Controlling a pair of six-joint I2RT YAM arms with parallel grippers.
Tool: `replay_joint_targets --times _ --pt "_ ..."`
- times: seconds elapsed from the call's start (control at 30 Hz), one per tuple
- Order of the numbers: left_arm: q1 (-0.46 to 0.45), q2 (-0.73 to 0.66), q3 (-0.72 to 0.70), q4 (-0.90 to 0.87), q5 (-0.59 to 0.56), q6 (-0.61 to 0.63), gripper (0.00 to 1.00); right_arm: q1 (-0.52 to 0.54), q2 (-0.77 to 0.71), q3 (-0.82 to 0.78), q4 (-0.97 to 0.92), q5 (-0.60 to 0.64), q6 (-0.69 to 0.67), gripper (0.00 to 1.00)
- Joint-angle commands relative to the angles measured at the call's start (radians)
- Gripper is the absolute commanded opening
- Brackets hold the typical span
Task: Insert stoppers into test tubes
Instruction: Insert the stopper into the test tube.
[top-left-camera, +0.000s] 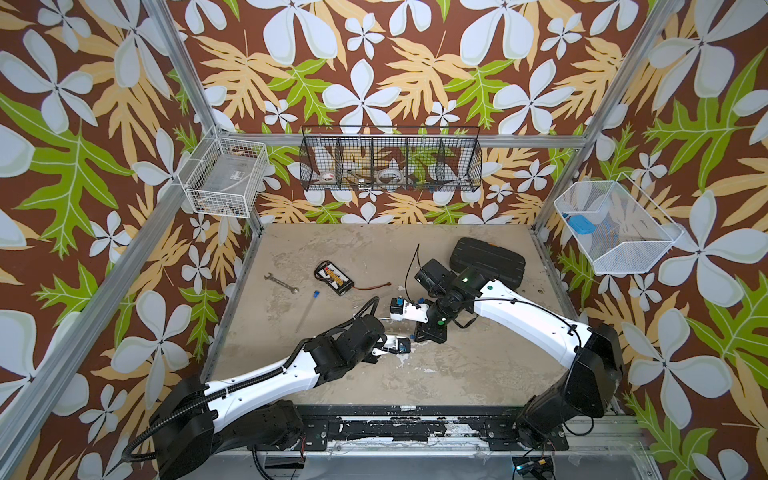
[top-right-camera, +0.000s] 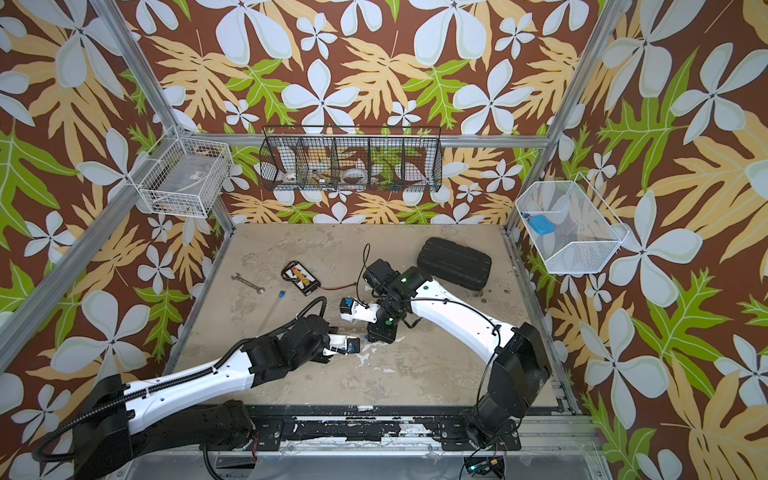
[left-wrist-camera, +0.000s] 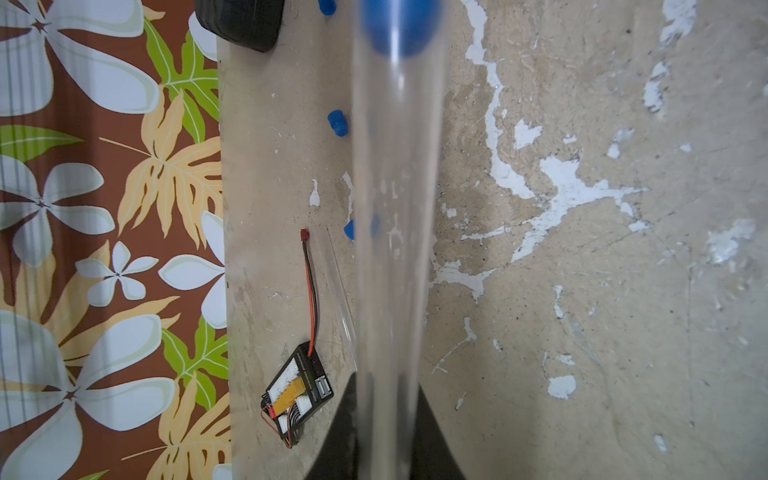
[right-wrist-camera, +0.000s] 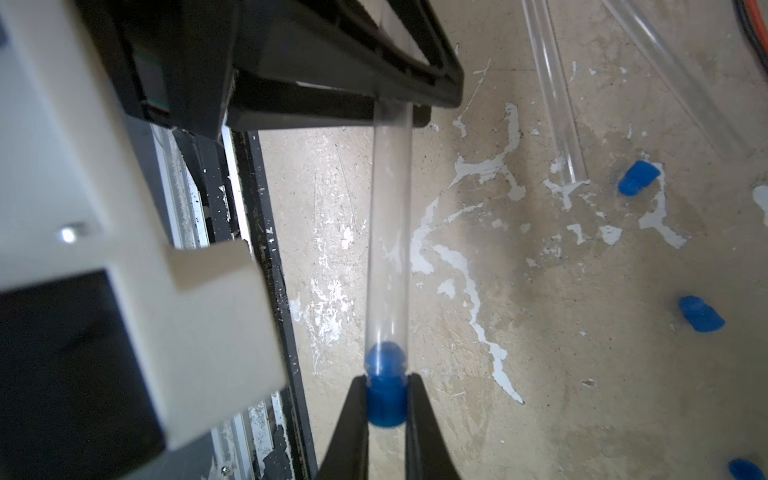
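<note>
Right wrist view: the right gripper (right-wrist-camera: 386, 378) is clamped on a small bright-blue plastic stopper (right-wrist-camera: 386, 405), whose nose sits in the mouth of a slim clear test tube (right-wrist-camera: 390, 232). The tube's other end is pinched between the black fingers of the left gripper (left-wrist-camera: 386, 382), which is closed round it. In the left wrist view the tube runs blurred up the middle and hides a strip of the worn beige table top (left-wrist-camera: 582, 291).

Just beside this pair, three loose blue stoppers (right-wrist-camera: 701, 313) lie on the table. One of them is next to the open end of a bare clear tube (right-wrist-camera: 557, 95), and a second bare tube (right-wrist-camera: 673, 75) lies close by. In both top views the right arm's wrist covers most of these.

Farther out lie a capped tube (top-left-camera: 306, 311), a silver metal wrench (top-left-camera: 281, 284) and a black circuit board with a red-and-black lead (top-left-camera: 333, 279). A black ribbed hard case (top-left-camera: 487, 262) lies partly behind the right forearm.

On the far wall hangs a black wire basket (top-left-camera: 390, 160). A white wire basket (top-left-camera: 224, 178) and a white mesh basket (top-left-camera: 615, 253) holding a flat light-blue oblong piece (top-left-camera: 580, 224) hang on the side walls.
</note>
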Motion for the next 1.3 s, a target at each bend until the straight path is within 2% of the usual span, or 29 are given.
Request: replay_joint_targets --times 0.0,0.13,0.43,0.73,1.0,1.03,1.13,1.17,1.2,1.23,1.27 --pt "-0.018 -0.024 0.007 0.068 0.147 0.078 0.00 0.007 0.006 0.034 0.222 -0.155 0.024 0.00" --pt "-0.023 -0.064 -0.002 0.088 0.204 0.101 0.00 0.011 0.013 0.056 0.272 -0.223 0.038 0.00" --pt "-0.022 -0.132 -0.011 0.143 0.356 0.024 0.00 0.010 -0.008 0.027 0.417 -0.311 0.124 0.00" --pt "-0.026 -0.164 -0.039 0.199 0.364 0.064 0.00 0.010 -0.014 -0.001 0.541 -0.387 0.229 0.00" --pt "-0.026 -0.222 -0.098 0.235 0.350 0.129 0.00 -0.018 -0.019 -0.022 0.538 -0.388 0.247 0.00" --pt "-0.025 -0.222 -0.102 0.231 0.335 0.133 0.00 -0.020 -0.020 -0.022 0.525 -0.367 0.247 0.03" --pt "-0.026 -0.207 -0.110 0.219 0.258 0.145 0.00 -0.040 -0.041 -0.043 0.484 -0.309 0.251 0.30" --pt "-0.025 -0.197 -0.108 0.207 0.227 0.147 0.00 -0.051 -0.051 -0.051 0.472 -0.316 0.256 0.38" --pt "-0.025 -0.181 -0.108 0.188 0.188 0.147 0.00 -0.066 -0.064 -0.062 0.464 -0.332 0.266 0.51" --pt "-0.025 -0.163 -0.105 0.167 0.155 0.148 0.00 -0.082 -0.082 -0.075 0.461 -0.356 0.282 0.59" --pt "-0.026 -0.150 -0.105 0.150 0.133 0.147 0.00 -0.095 -0.097 -0.086 0.461 -0.379 0.296 0.63"
